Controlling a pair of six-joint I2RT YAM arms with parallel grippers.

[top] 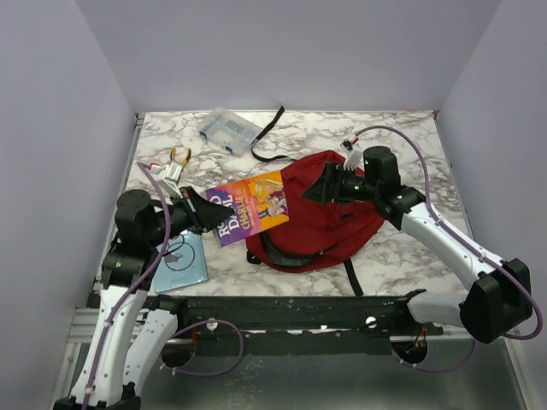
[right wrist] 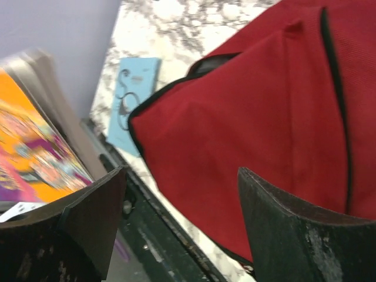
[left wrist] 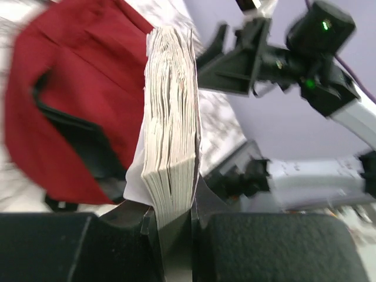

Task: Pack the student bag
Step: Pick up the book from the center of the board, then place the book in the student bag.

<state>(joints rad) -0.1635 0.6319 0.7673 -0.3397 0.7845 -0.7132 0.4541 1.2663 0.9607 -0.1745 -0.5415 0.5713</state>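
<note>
The student bag [top: 320, 224] lies in the middle of the table, dark red with black trim, its opening toward the left; it also shows in the left wrist view [left wrist: 76, 82] and the right wrist view [right wrist: 264, 111]. My left gripper [top: 210, 207] [left wrist: 174, 201] is shut on a paperback book [top: 253, 208] with an orange and purple cover. The book is held off the table by one edge, its page block [left wrist: 170, 111] toward the bag. My right gripper [top: 318, 190] [right wrist: 181, 176] hangs open just above the bag's upper left part, with nothing between its fingers.
A light blue booklet [top: 182, 260] [right wrist: 133, 97] lies at the near left. A clear plastic box [top: 226, 130] and a black strap of the bag sit at the back. A small yellow-and-black item [top: 176, 167] lies at the far left. Purple walls enclose the table.
</note>
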